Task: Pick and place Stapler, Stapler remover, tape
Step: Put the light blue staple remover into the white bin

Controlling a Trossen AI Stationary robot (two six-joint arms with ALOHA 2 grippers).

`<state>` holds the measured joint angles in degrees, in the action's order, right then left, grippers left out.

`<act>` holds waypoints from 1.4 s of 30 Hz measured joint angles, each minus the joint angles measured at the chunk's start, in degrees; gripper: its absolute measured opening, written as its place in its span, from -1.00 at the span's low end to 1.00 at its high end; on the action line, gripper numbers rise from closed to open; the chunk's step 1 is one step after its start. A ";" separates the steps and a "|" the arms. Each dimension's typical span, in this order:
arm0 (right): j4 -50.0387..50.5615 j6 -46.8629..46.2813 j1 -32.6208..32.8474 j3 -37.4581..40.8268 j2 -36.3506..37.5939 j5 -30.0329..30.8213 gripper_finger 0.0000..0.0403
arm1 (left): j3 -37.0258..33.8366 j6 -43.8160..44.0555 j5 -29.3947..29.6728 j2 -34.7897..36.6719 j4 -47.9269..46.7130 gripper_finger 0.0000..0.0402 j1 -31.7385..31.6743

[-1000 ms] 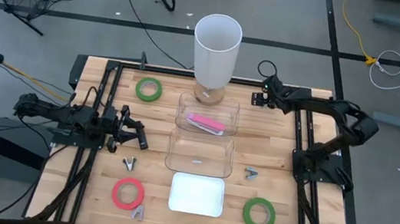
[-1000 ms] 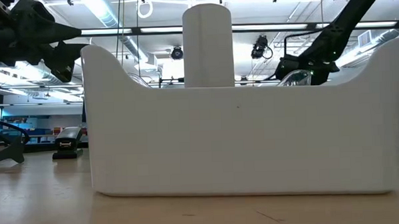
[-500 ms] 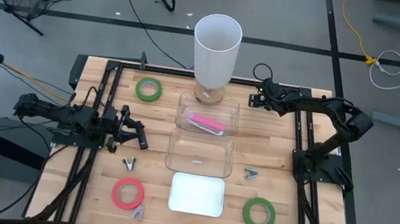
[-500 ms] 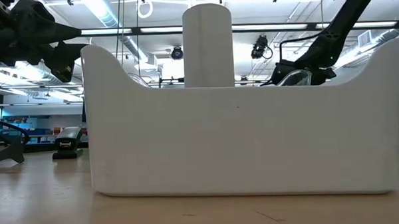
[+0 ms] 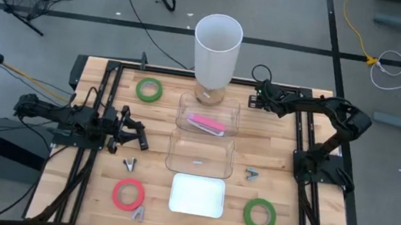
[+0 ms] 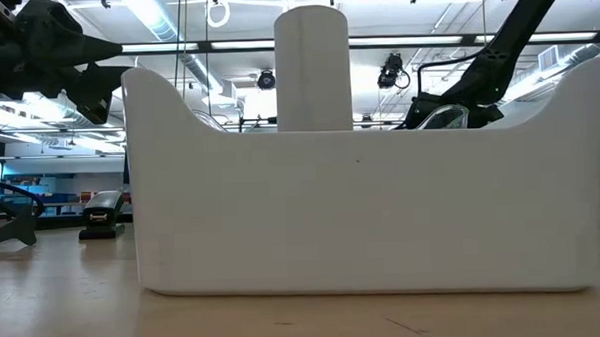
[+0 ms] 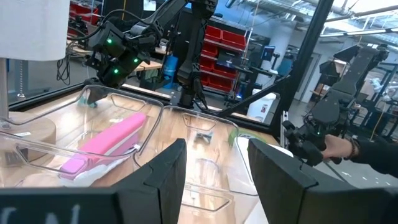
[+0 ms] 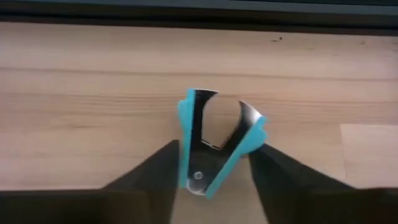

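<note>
My right arm reaches from its base at the table's right side toward the far edge, elbow bent, forearm running leftward. The right gripper (image 5: pixel 257 97) sits at the far end of that reach, pointed down at the tabletop; in the wrist view its fingers (image 8: pixel 155 177) are closing around a teal staple remover (image 8: pixel 214 140). My left arm lies low and stretched along the left side, left gripper (image 5: pixel 135 135) facing the table's middle, fingers (image 7: pixel 165 174) spread apart and holding nothing.

between my right claw's (image 8: pixel 214 180) matt dark fingers (image 8: pixel 149 177): a staple remover (image 8: pixel 217 146), glossy teal plastic over shiny metal jaws. beneath, smooth pale wooden table (image 8: pixel 87 99). the pink stapler (image 7: pixel 112 140) looks smooth plastic, in a clear glossy bin (image 7: pixel 155 115).
</note>
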<state>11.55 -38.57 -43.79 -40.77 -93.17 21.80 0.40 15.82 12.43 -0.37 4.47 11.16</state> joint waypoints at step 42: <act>-6.37 13.99 -0.03 -5.66 1.36 -17.84 -0.39 | 0.00 -0.44 0.70 -0.01 -0.61 -0.12 0.00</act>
<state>5.18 -24.57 -43.82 -46.44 -91.81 3.95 0.40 15.38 13.13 -0.38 3.86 11.16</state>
